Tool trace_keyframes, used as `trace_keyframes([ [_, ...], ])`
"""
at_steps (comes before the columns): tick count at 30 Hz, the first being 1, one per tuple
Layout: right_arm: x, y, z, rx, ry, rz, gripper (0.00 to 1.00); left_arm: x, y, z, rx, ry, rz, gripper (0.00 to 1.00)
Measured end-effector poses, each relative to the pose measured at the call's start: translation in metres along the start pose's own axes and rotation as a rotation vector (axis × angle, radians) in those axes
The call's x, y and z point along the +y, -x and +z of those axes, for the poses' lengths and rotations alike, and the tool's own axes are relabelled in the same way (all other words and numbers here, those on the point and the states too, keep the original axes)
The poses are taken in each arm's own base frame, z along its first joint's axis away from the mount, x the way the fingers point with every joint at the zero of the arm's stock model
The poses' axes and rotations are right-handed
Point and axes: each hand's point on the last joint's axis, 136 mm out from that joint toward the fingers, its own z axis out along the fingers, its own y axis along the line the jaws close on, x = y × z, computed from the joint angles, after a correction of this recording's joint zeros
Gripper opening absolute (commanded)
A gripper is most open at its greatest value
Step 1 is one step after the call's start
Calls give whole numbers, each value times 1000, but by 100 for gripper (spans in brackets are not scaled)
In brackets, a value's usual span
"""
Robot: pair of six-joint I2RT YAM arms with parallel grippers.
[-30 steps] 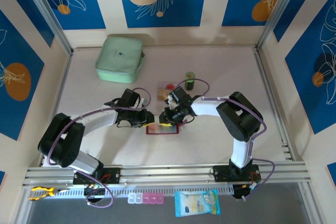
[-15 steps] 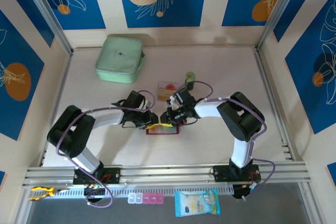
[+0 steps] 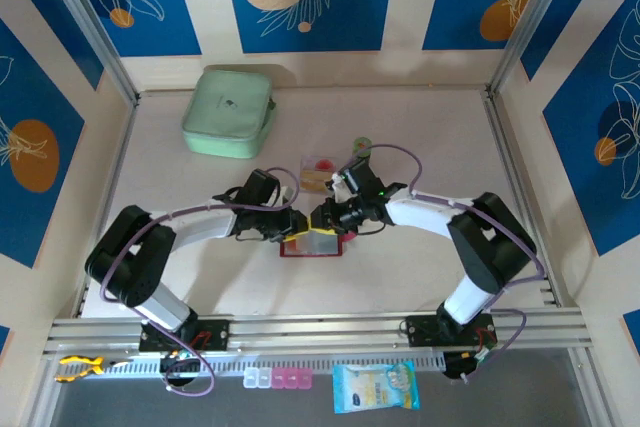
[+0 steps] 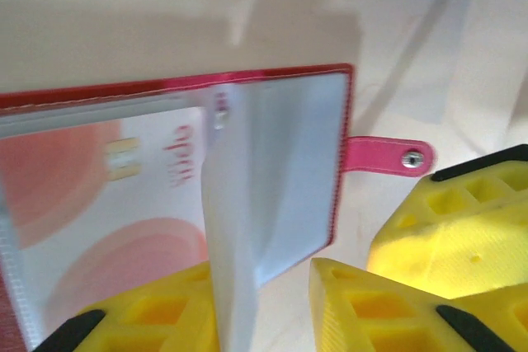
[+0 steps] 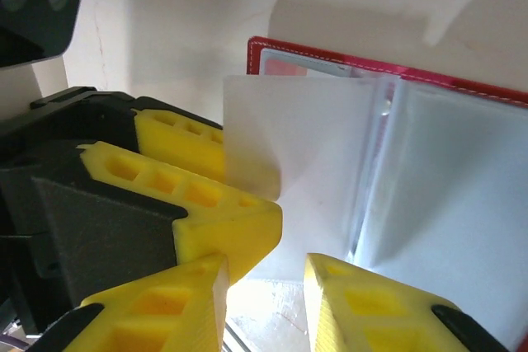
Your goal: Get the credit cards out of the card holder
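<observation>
Meeting over the open card holder (image 3: 312, 246) at mid-table, the left gripper (image 3: 295, 235) and right gripper (image 3: 320, 230) are crowding it in the top view, while loose credit cards (image 3: 318, 169) are lying just beyond. At the left wrist, the left fingers (image 4: 157, 319) are standing apart with a clear sleeve (image 4: 235, 228) rising between them, and a sleeved card (image 4: 107, 204) is lying beside it. At the right wrist, the right fingers (image 5: 165, 307) are gaping above the holder.
</observation>
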Motion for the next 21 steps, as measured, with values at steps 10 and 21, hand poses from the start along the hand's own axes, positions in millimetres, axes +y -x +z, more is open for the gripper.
trace_keyframes([
  [10,-10,5,-64,-145,-89,28,36,-46,-12,11,39,-46,97,51],
  [21,-25,-7,-104,-228,-101,70,39,-38,-23,55,119,1,79,58],
])
